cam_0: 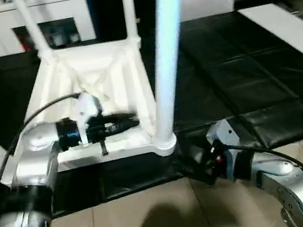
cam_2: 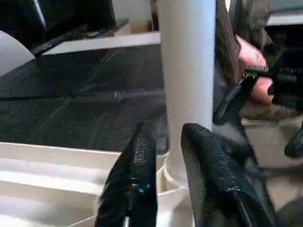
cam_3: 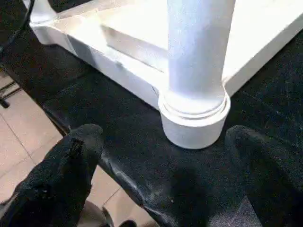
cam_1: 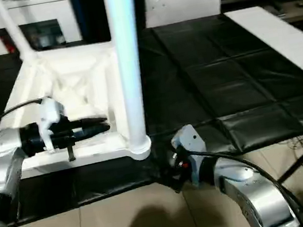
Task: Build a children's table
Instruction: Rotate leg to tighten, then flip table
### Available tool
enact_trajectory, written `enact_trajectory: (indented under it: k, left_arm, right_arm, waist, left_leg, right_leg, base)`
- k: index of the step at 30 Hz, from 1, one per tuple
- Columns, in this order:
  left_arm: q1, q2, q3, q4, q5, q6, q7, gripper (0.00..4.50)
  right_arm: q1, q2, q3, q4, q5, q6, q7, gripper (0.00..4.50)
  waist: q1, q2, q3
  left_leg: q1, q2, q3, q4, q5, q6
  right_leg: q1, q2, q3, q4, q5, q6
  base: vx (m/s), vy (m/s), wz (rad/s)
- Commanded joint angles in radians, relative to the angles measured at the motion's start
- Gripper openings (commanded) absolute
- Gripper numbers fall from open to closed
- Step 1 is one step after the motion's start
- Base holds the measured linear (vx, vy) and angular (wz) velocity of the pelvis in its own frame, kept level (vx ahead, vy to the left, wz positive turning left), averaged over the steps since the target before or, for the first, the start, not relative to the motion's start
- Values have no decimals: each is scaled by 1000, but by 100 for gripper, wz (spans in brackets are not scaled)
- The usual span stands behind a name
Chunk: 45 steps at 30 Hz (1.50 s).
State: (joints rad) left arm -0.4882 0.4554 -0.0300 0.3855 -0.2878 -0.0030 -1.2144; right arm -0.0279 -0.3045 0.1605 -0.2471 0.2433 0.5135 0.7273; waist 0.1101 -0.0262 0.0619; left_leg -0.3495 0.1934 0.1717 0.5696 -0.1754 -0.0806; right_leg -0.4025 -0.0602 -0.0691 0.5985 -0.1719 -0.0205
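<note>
I am looking at the white tabletop (cam_0: 111,73), lying upside down on the black mat (cam_0: 240,87) in the upper left of the frame. A long white leg (cam_0: 166,53) is standing in its near corner socket (cam_3: 194,118), pointing straight up. It looks light, stiff and smooth, maybe slippery, so I would hold it low, near the socket. My left gripper (cam_2: 168,163) is a little apart, holding nothing. My right gripper (cam_3: 165,175) is wide apart.
</note>
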Motion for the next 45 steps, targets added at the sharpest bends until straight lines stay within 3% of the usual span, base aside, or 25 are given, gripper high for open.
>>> enact_trajectory:
  k: [1, 4, 5, 7, 8, 9, 10, 11, 12, 13, 14, 15, 16, 17, 18, 19, 20, 22, 23, 24, 26, 27, 30, 34, 45]
  left_arm:
    - [30, -10, 32, -71, -23, 46, 61, 132]
    - [214, -93, 122, -316, -41, 160, 313, 144]
    - [299, -139, 151, -410, -30, 186, 417, 161]
    - [330, -166, 166, -447, -34, 213, 470, 177]
    - [375, -208, 179, -493, -31, 217, 531, 181]
    - [436, -247, 179, -541, 11, 204, 588, 189]
    - [484, -272, 173, -580, 39, 190, 625, 199]
    - [538, -293, 165, -629, 52, 195, 658, 210]
    - [579, -303, 157, -666, 70, 205, 683, 210]
    - [607, -324, 163, -688, 89, 210, 721, 219]
    - [632, -345, 170, -716, 106, 222, 769, 223]
    - [647, -358, 174, -732, 119, 221, 800, 223]
    - [659, -366, 175, -745, 141, 214, 834, 243]
    - [666, -371, 172, -755, 157, 198, 858, 243]
    - [668, -374, 169, -762, 158, 196, 866, 253]
    - [668, -374, 168, -762, 159, 196, 867, 259]
    - [669, -375, 163, -768, 194, 189, 894, 265]
    - [675, -385, 169, -774, 219, 191, 929, 273]
    - [679, -396, 176, -778, 242, 192, 963, 292]
    - [683, -405, 184, -785, 266, 188, 1001, 299]
    - [680, -407, 201, -797, 305, 193, 1057, 312]
    - [675, -406, 210, -797, 309, 187, 1067, 323]
    - [664, -389, 221, -786, 290, 189, 1067, 350]
    - [609, -329, 252, -740, 315, 218, 1075, 388]
    - [482, -244, 251, -616, 259, 226, 1004, 444]
  right_arm:
    - [11, 5, -10, -26, 14, 4, -11, 450]
    - [25, 15, 23, -44, 3, -19, -24, 450]
    - [39, 17, 41, -57, -2, -24, -28, 450]
    - [42, 16, 47, -60, -11, -25, -33, 450]
    - [44, 18, 48, -59, -10, -28, -36, 450]
    - [47, 13, 55, -58, -15, -38, -31, 450]
    - [52, 10, 59, -58, -16, -44, -26, 450]
    - [54, 11, 56, -55, -12, -46, -24, 450]
    - [62, 11, 56, -56, -9, -55, -19, 450]
    - [66, 13, 50, -57, 7, -55, -8, 450]
    - [72, 9, 50, -59, 19, -61, 5, 450]
    - [77, 5, 52, -61, 29, -71, 17, 450]
    - [79, 2, 54, -62, 38, -77, 29, 450]
    - [75, -4, 62, -60, 46, -89, 48, 450]
    - [70, -6, 66, -59, 47, -93, 56, 450]
    - [69, -6, 67, -59, 47, -92, 56, 450]
    - [53, -1, 67, -56, 57, -88, 63, 450]
    - [38, 9, 64, -50, 64, -88, 62, 450]
    - [23, 20, 60, -42, 72, -91, 61, 450]
    - [5, 36, 57, -20, 66, -109, 50, 450]
    - [-27, 60, 53, 23, 46, -144, 17, 450]
    - [-40, 74, 48, 42, 38, -155, -4, 450]
    - [-80, 119, 28, 104, 7, -191, -81, 450]
    - [-134, 159, -20, 171, -21, -217, -186, 450]
    - [-154, 133, -32, 247, -75, -282, -224, 450]
  waist:
    - [3, 9, -57]
    - [-2, 9, -61]
    - [4, -5, -54]
    - [-1, 16, -62]
    - [-12, 38, -64]
    - [-21, 36, -56]
    - [-37, 52, -47]
    - [-51, 39, -43]
    - [-45, 42, -38]
    - [-41, 33, -34]
    - [-14, -22, 14]
    - [-4, -28, 2]
    - [40, -39, -11]
    - [71, -65, -36]
    - [87, -56, -45]
    - [94, -50, -44]
    - [83, -30, -32]
    - [49, -9, -42]
    - [43, -3, -39]
    - [42, -3, -37]
    - [21, -12, -27]
    - [17, -13, -27]
    - [-1, -20, -28]
    - [-17, -31, -29]
    - [-19, -29, -57]
  left_leg:
    - [2, 41, -13, -70, -279, -6]
    - [1, 51, -16, -70, -287, -15]
    - [-51, 29, -48, -81, -270, 41]
    - [-40, 34, -66, -80, -249, 94]
    - [-47, 55, -115, -79, -304, 117]
    - [-45, 80, -146, -95, -356, 125]
    - [-40, 119, -217, -133, -457, 148]
    - [-20, 122, -255, -143, -507, 182]
    - [-26, 102, -256, -140, -505, 192]
    - [-50, 64, -236, -127, -485, 185]
    - [69, -43, -59, 121, -343, 42]
    - [30, -47, -47, 132, -199, 38]
    - [-30, -27, -57, 116, -120, 64]
    - [-50, -21, -73, 102, -154, 99]
    - [-49, -19, -85, 95, -142, 112]
    - [-38, -14, -89, 87, -128, 125]
    - [14, 15, -81, 11, -79, 141]
    - [46, 65, -82, -37, -127, 177]
    - [50, 90, -82, -48, -240, 147]
    - [51, 91, -78, -52, -302, 117]
    - [43, 60, -60, -59, -456, 20]
    - [44, 56, -60, -59, -471, 9]
    - [26, 46, -68, -63, -432, -1]
    - [30, 43, -67, -61, -423, -5]
    - [18, 45, -54, -45, -136, 28]
  right_leg:
    - [46, -90, 53, -82, -425, -111]
    - [48, -87, 53, -76, -355, -134]
    - [83, -101, 14, -61, -337, -139]
    - [73, -89, -11, -69, -290, -144]
    - [82, -75, -46, -56, -214, -184]
    - [78, -60, -54, -46, -201, -190]
    - [73, -34, -58, 19, -190, -195]
    - [56, -20, -41, 57, -237, -212]
    - [56, -24, -27, 58, -252, -228]
    - [64, -44, -2, 34, -256, -241]
    - [-56, -164, 28, -216, -886, -120]
    - [-16, -173, 63, -217, -1059, -26]
    - [57, -200, 135, -186, -1118, 92]
    - [109, -218, 191, -142, -952, 91]
    - [121, -218, 201, -124, -808, 41]
    - [116, -215, 204, -121, -671, -24]
    - [71, -127, 125, -101, -379, -212]
    - [42, -59, 62, -54, -246, -221]
    - [39, -65, 60, -53, -227, -203]
    - [41, -71, 61, -58, -241, -192]
    - [48, -92, 66, -79, -411, -145]
    - [48, -96, 66, -84, -450, -128]
    - [54, -107, 66, -96, -532, -65]
    - [44, -103, 68, -97, -525, -41]
    - [62, -96, 70, -42, -63, -170]
  base:
    - [0, 0, 0]
    - [0, 0, 0]
    - [0, 0, 0]
    - [6, -27, 42]
    - [10, -41, 55]
    - [25, -68, 55]
    - [33, -90, 57]
    - [33, -90, 57]
    - [-8, -139, 69]
    - [11, -166, 59]
    - [11, -166, 59]
    - [56, -128, 14]
    - [35, -78, -1]
    - [35, -78, -1]
    - [-9, -50, 20]
    - [-47, -24, 29]
    - [-47, -24, 29]
    - [-48, 50, 17]
    - [-44, 66, 14]
    - [-45, 61, 18]
    - [-48, 54, 10]
    - [0, 0, 0]
    - [0, 0, 0]
    - [0, 0, 0]
    - [0, 0, 0]
